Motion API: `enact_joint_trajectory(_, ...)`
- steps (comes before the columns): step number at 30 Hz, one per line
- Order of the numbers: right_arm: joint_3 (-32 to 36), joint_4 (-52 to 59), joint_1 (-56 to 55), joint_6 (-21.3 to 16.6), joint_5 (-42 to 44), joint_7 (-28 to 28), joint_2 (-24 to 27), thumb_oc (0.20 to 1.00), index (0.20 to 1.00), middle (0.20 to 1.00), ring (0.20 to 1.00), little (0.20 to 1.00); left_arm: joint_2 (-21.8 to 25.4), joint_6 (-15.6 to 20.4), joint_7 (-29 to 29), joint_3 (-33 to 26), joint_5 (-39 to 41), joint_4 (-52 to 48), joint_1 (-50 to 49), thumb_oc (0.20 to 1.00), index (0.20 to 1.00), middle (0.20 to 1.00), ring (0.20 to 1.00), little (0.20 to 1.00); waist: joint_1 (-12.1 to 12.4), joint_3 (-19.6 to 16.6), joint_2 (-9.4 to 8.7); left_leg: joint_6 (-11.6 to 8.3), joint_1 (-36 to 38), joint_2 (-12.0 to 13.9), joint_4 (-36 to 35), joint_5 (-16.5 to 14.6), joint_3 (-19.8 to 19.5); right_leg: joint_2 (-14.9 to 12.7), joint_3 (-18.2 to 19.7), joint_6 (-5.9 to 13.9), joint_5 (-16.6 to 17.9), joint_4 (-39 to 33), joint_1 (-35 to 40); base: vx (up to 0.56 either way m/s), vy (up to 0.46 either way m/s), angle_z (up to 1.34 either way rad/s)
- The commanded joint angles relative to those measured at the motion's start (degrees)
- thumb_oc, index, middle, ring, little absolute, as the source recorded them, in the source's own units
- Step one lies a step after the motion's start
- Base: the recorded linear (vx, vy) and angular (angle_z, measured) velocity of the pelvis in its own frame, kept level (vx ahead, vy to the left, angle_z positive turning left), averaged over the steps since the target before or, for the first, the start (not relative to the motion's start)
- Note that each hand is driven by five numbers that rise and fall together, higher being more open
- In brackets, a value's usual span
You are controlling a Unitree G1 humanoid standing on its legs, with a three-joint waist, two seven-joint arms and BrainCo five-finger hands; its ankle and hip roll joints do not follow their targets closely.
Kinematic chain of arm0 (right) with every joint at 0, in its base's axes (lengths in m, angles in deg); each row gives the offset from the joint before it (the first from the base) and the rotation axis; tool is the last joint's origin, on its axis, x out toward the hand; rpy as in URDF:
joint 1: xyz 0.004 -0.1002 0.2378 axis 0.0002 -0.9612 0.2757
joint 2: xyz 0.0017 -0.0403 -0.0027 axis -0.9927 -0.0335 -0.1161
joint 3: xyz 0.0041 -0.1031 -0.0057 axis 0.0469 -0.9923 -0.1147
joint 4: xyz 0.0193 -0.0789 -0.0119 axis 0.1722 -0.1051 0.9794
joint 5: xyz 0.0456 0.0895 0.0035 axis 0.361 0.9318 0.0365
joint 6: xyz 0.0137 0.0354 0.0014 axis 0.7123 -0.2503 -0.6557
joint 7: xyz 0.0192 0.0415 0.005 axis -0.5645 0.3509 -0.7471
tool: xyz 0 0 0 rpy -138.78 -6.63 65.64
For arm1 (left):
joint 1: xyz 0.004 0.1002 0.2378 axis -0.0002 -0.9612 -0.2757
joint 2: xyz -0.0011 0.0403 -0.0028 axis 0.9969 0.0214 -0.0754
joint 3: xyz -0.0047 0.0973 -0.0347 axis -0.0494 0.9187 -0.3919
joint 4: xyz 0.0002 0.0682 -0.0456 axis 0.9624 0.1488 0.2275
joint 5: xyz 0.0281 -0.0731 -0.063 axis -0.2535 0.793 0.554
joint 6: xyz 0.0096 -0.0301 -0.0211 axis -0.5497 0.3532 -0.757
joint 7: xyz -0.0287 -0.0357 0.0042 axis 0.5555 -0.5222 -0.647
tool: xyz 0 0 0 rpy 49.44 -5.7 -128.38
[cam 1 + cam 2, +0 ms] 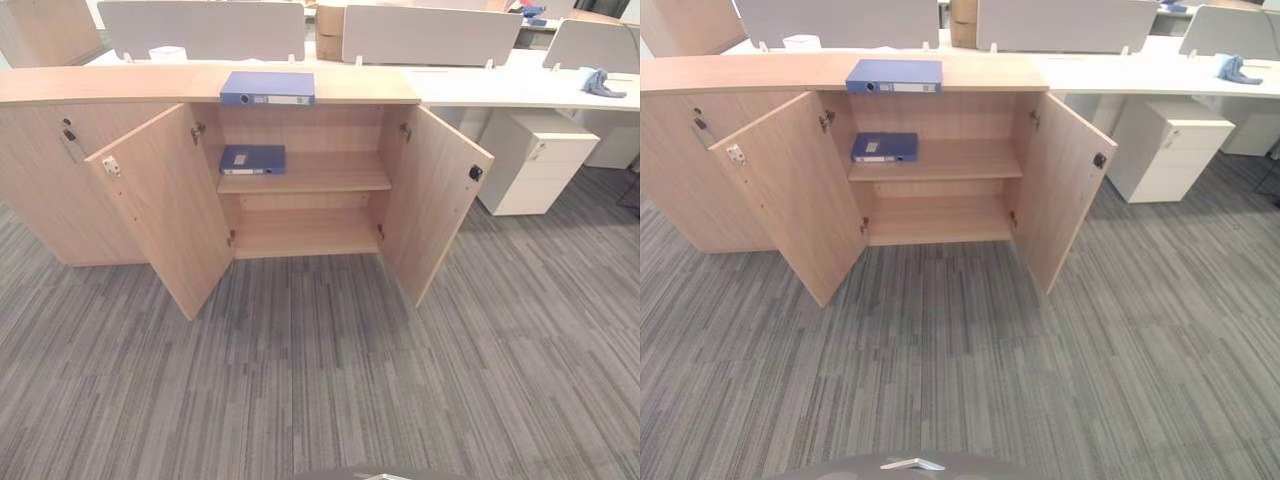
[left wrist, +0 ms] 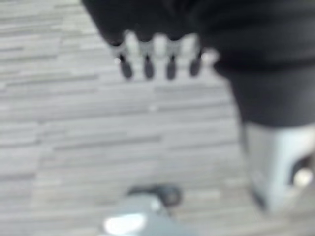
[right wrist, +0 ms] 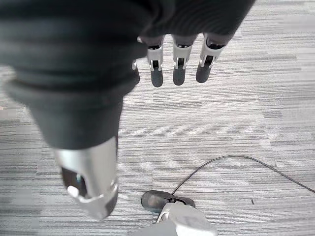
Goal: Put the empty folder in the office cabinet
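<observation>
While both doors of the wooden cabinet [image 1: 300,190] stand wide open, a blue folder [image 1: 267,87] lies flat on its top, at 12 o'clock in the left eye view. A second blue folder [image 1: 885,147] lies on the upper shelf inside, at 11 o'clock in the right eye view. Over grey carpet [image 2: 98,137], the left hand [image 2: 157,54] hangs loose with straight fingers, holding nothing. The right hand [image 3: 179,61] hangs the same way, fingers relaxed and empty.
</observation>
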Motion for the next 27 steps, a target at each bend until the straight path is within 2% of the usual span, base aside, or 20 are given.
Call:
enact_joint_trajectory(1, -1.69, -2.04, 3.11, 0.24, -1.64, -0.28, 0.68, 1.000, 1.000, 1.000, 1.000, 1.000, 0.31, 0.48, -0.87, -1.12, -0.13, 2.68, 3.22, 1.000, 1.000, 1.000, 1.000, 1.000, 0.97, 1.39, 0.48, -2.56, -1.06, 0.73, -0.03, -5.26, 2.79, -3.07, -2.43, 4.83, -2.68, -0.04, -1.80, 0.00, 0.000, 0.00)
enact_joint_trajectory(12, -2.13, -1.10, 4.52, 0.28, -1.53, -0.55, 1.16, 1.000, 1.000, 1.000, 1.000, 1.000, 0.44, 0.55, -0.93, -1.65, 2.58, 2.63, 3.92, 1.000, 1.000, 1.000, 1.000, 1.000, 1.24, 3.14, 0.52, -2.89, -2.05, 1.19, -0.03, -5.02, 2.72, -3.09, -4.02, 4.42, -2.82, -0.04, -1.97, 0.04, -0.035, 0.02)
enact_joint_trajectory(15, -2.07, -0.42, 5.44, 0.10, -0.54, -0.95, 1.47, 1.000, 1.000, 1.000, 1.000, 1.000, 1.24, 0.88, -1.29, -2.76, 5.85, 1.94, 4.80, 1.000, 1.000, 1.000, 1.000, 1.000, 1.17, 4.67, 0.47, -3.45, -2.96, 2.28, -0.03, -4.49, 2.29, -2.69, -5.22, 3.59, -3.90, 1.68, -3.26, 0.08, -0.136, 0.19)
enact_joint_trajectory(16, -1.98, 0.11, 5.64, -0.17, -0.11, -0.86, 1.75, 1.000, 1.000, 1.000, 1.000, 1.000, 1.81, 1.16, -1.18, -3.22, 7.16, 1.50, 5.05, 1.000, 1.000, 1.000, 1.000, 1.000, 1.46, 5.58, 0.25, -4.06, -3.03, 3.18, 0.54, -3.82, 2.30, -2.32, -5.46, 2.86, -5.28, 3.33, -3.62, 0.08, -0.155, 0.26)
enact_joint_trajectory(20, -2.05, 0.51, 6.62, -0.43, 0.40, -1.07, 3.15, 1.000, 1.000, 1.000, 1.000, 1.000, 2.83, 1.46, -1.59, -3.49, 9.18, 0.61, 6.31, 1.000, 1.000, 1.000, 1.000, 1.000, 2.06, 8.56, -1.55, -4.60, -12.91, 3.82, 17.22, -6.23, 3.03, -3.04, -6.26, 0.95, -7.49, 4.87, -3.40, 0.07, -0.174, 0.45)
enact_joint_trajectory(23, -2.00, 0.10, 7.32, -0.06, -0.06, -1.20, 4.58, 1.000, 1.000, 1.000, 1.000, 1.000, 2.68, 1.48, -1.58, -3.32, 8.97, 0.82, 6.27, 1.000, 1.000, 1.000, 1.000, 1.000, 2.80, 8.70, -1.98, -3.28, -20.38, 4.05, 21.31, -4.46, 4.56, -3.46, -6.77, 0.57, -8.60, 4.60, -2.13, 0.19, -0.076, 0.17)
enact_joint_trajectory(24, -2.04, 0.13, 7.29, 0.01, -0.21, -1.14, 4.88, 1.000, 1.000, 1.000, 1.000, 1.000, 2.36, 1.44, -1.50, -3.13, 8.60, 0.91, 5.92, 1.000, 1.000, 1.000, 1.000, 1.000, 3.21, 8.28, -1.97, -3.25, -22.32, 4.01, 20.23, -3.11, 4.96, -3.33, -6.50, 0.88, -8.94, 4.35, -1.45, 0.19, -0.018, 0.16)
enact_joint_trajectory(25, -2.04, 0.14, 7.25, 0.01, -0.22, -1.13, 4.88, 1.000, 1.000, 1.000, 1.000, 1.000, 2.36, 1.44, -1.51, -3.11, 8.60, 0.91, 5.89, 1.000, 1.000, 1.000, 1.000, 1.000, 3.25, 8.22, -2.01, -3.24, -22.32, 3.97, 20.20, -3.12, 5.02, -3.38, -6.46, 0.90, -8.97, 4.34, -1.48, 0.36, 0.034, 0.14)
enact_joint_trajectory(26, -2.16, 0.34, 7.20, -0.03, -0.43, -1.04, 5.11, 1.000, 1.000, 1.000, 1.000, 1.000, 1.58, 1.29, -1.36, -2.67, 7.68, 1.30, 4.77, 1.000, 1.000, 1.000, 1.000, 1.000, 4.18, 7.37, -1.25, -4.20, -23.67, 4.28, 15.51, 0.87, 5.68, -2.94, -5.83, 1.49, -9.94, 3.72, 0.26, 0.26, 0.035, -0.04)
enact_joint_trajectory(27, -2.16, 0.36, 7.16, -0.03, -0.44, -1.04, 5.11, 1.000, 1.000, 1.000, 1.000, 1.000, 1.57, 1.30, -1.37, -2.66, 7.68, 1.29, 4.73, 1.000, 1.000, 1.000, 1.000, 1.000, 4.23, 7.42, -1.36, -4.21, -23.40, 4.17, 15.19, 1.02, 5.77, -3.05, -5.79, 1.51, -9.99, 3.71, 0.36, 0.50, 0.087, -0.06)
